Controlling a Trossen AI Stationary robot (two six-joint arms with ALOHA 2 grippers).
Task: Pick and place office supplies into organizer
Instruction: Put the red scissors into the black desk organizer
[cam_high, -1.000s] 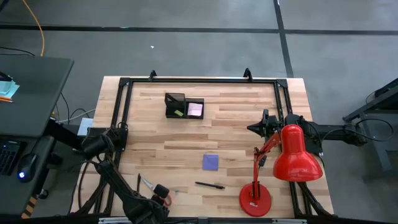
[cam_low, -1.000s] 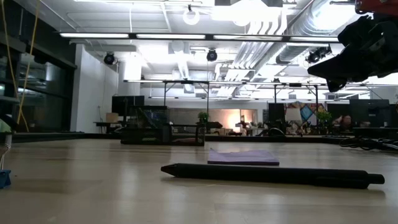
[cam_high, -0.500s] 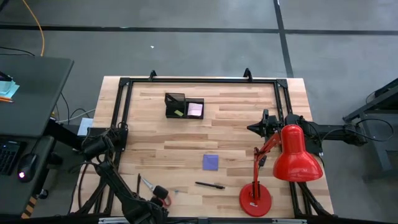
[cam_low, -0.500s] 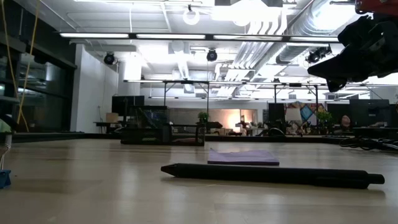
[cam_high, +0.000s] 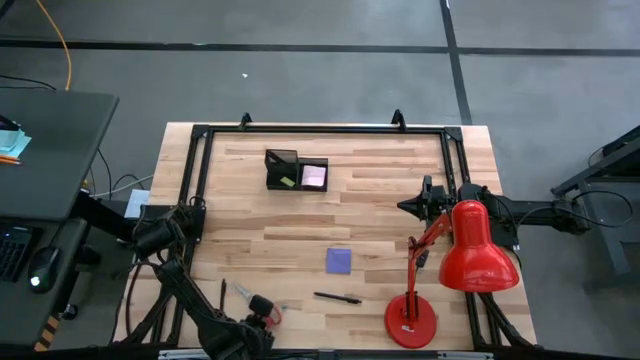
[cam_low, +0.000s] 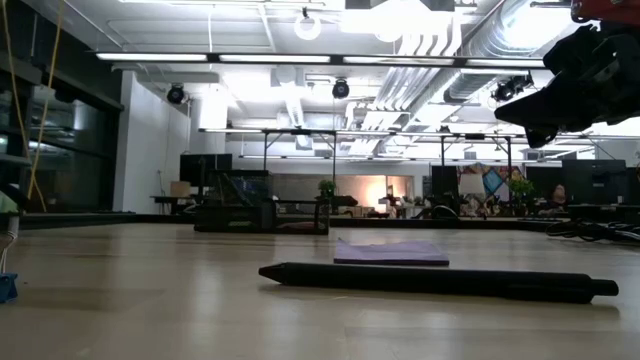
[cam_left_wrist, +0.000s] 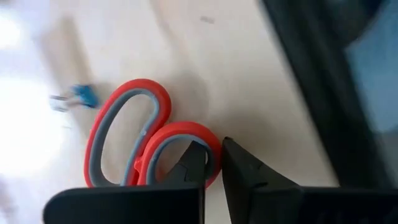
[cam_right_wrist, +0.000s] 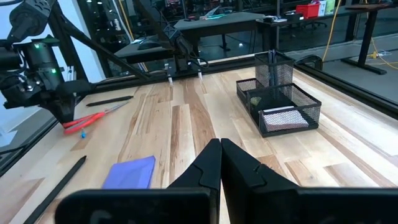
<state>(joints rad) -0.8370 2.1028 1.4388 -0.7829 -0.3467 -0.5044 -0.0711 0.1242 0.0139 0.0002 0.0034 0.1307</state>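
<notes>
Left gripper (cam_left_wrist: 213, 163) — pinching scissors (cam_left_wrist: 140, 140) handle

The left end effector (cam_left_wrist: 212, 163) is closing its fingers on the red-handled scissors (cam_left_wrist: 146, 142) at the near left part of the worktop (cam_high: 380, 200); one finger (cam_left_wrist: 194, 163) is now sitting inside a handle loop and the other just outside its rim, pinching it. In the high view the scissors (cam_high: 250, 304) are lying at a slightly different angle than a moment before.
</notes>
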